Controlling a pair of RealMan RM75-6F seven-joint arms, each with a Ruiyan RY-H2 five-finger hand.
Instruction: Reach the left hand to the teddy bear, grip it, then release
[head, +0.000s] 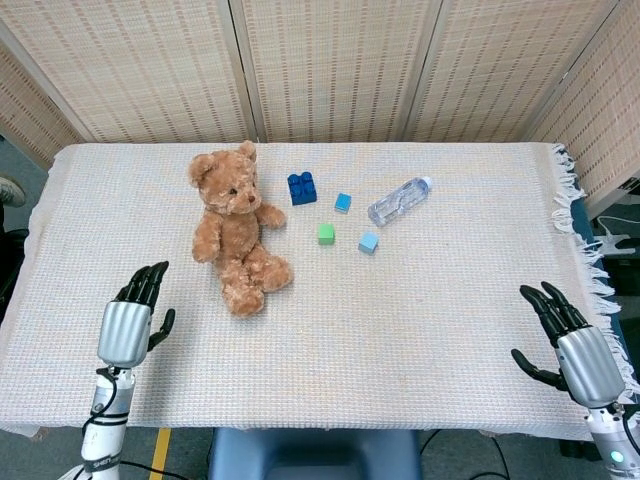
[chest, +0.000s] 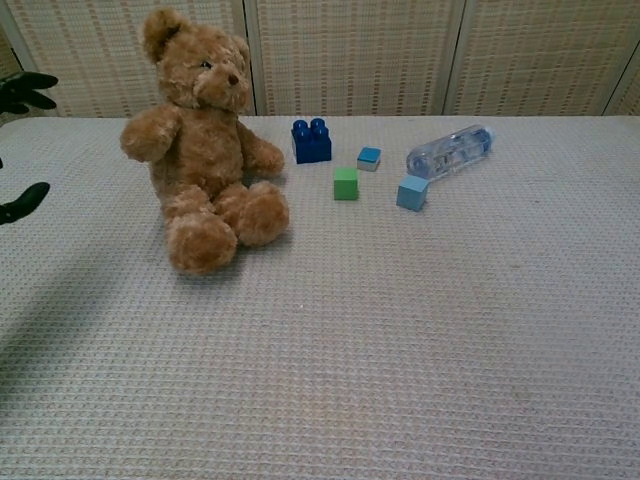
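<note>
Only the first step in hand, by the look of it: the reach. Left hand (head: 130, 320) raised over the near left part of the table (head: 450, 300), fingers (head: 145, 285) apart and stretched toward about 12 o'clock, thumb out to the side, holding nothing. Teddy bear (head: 235, 230) not yet touched, lying near the hand at about 2 o'clock from it, in the far left part of the table. Seen in the chest view only as dark fingertips (chest: 25, 90) at the left edge, apart from the bear (chest: 200, 140).

Next move, as a judgement: travel to the right and a little forward, toward 2 o'clock, with the fingers kept wide, then closing around the soft body or a leg. Nearest part likely the bear's arm and lower leg on the hand's side. Plush, so probably easy to squeeze and little risk of slipping.

Bear sitting upright, facing the near edge. Outline running roughly from 11 o'clock to 5 o'clock in the head view: head at the far end toward 11, feet at the near end toward 5. Body therefore almost crosswise to a straight approach from the left hand.

Right hand (head: 575, 340) at the near right edge, well apart from everything, fingers spread and empty.
</note>
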